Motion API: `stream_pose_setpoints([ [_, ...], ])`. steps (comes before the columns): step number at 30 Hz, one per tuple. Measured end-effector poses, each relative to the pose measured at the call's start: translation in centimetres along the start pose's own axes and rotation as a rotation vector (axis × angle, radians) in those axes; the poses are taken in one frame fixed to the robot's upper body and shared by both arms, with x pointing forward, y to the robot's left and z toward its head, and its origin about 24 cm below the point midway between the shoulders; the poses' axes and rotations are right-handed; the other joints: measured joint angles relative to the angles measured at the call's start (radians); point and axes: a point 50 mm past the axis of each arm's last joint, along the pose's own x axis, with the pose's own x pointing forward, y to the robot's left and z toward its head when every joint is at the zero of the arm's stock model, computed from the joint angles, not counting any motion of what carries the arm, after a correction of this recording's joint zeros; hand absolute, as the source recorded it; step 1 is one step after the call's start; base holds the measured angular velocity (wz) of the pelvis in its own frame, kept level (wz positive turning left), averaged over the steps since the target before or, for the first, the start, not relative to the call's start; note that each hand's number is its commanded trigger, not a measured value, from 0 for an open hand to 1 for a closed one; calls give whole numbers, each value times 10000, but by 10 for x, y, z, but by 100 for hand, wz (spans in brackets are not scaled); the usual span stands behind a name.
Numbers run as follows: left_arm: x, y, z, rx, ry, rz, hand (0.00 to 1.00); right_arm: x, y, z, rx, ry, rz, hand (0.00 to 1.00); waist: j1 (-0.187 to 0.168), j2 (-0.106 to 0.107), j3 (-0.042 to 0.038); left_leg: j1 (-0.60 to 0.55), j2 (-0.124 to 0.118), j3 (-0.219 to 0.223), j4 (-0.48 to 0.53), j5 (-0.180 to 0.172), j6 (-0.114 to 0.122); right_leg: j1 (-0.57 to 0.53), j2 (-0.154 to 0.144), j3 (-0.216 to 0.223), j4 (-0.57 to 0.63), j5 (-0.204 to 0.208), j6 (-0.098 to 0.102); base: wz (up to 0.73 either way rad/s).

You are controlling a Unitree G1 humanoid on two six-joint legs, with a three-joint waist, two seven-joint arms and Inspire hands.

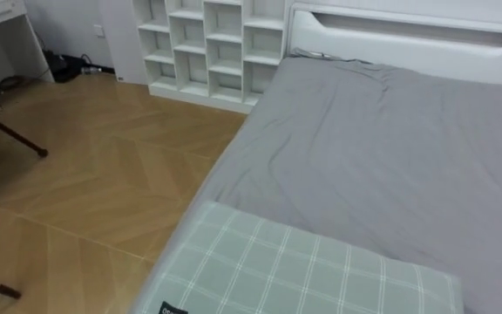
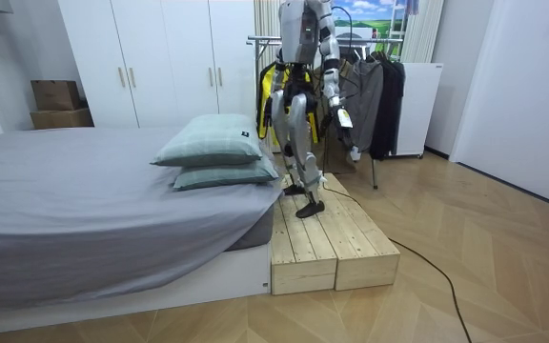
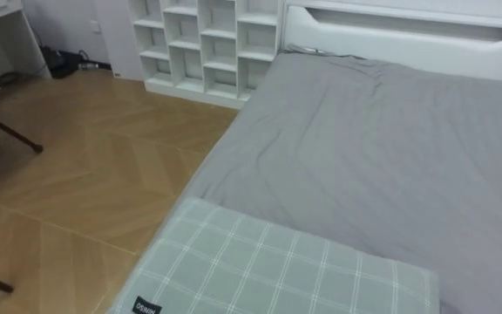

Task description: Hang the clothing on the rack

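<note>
- Robot stands on wooden platform [image 2: 317, 238] at bed [image 2: 84, 191] end, nr pillows [image 2: 213, 143].
- Clothes [image 2: 381, 95] hang on rack [image 2: 260, 40] beyond bed.
- Left hand [image 2: 353, 151] hangs low; grip state: can't tell.

2 pillows [image 2: 213, 143] on bed [image 2: 65, 191]; platform [image 2: 336, 238] beside bed; clothes rack [image 2: 377, 95] behind platform.

Robot stands upright on the wooden platform [image 2: 317, 243], one foot ahead of the other. Left arm hangs down, slightly clear of the torso, left hand [image 2: 354, 151] at thigh height. Right arm hangs close alongside the torso.
</note>
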Motion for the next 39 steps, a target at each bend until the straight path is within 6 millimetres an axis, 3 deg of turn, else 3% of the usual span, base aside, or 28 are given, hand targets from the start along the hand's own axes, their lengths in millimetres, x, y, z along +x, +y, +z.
stream_pose_setpoints([
  [4,-2,-9,-4,181,360,-900,0,0,0,1,-163,122,156,0,-18,-55,-40,-202,-6,-177,5,135,-45,-148,13,-74,50,-59,-63,11],
  [6,-2,-15,-2,533,332,-1315,0,0,0,5,-141,36,319,0,-198,-94,-37,-369,-16,-351,74,197,-60,-203,20,-169,96,-59,-66,28],
  [14,-4,-34,19,2148,-396,-2283,0,0,6,8,-72,83,1051,0,-287,-162,-34,-480,-13,-465,246,216,-89,-210,37,-150,177,-99,-131,5],
  [20,-7,-50,45,3404,-1463,-2673,0,-1,13,0,-363,348,1328,0,-528,-326,31,-452,-2,-397,248,216,-90,-242,43,-116,185,-98,-132,-4],
  [23,-8,-54,53,3784,-1776,-2748,0,-1,17,-1,-356,436,1494,0,-629,-311,26,-487,42,-235,224,216,-90,-421,65,74,193,-77,-166,-14],
  [27,-9,-56,55,4343,-1982,-2823,0,-2,24,-6,-484,584,1661,0,-863,-218,-5,-424,53,-173,152,226,-100,-386,78,126,197,-68,-178,-8],
  [29,-10,-58,54,4598,-2028,-2900,0,-3,26,-11,-427,760,1725,0,-932,-211,20,-338,56,-101,43,229,-105,-385,80,191,193,-68,-177,-9],
  [39,-10,-60,54,5232,-2103,-3043,0,-3,28,-7,-784,783,1761,0,-1049,-148,13,-157,121,204,-269,290,-158,-498,149,571,179,-69,-177,-10],
])
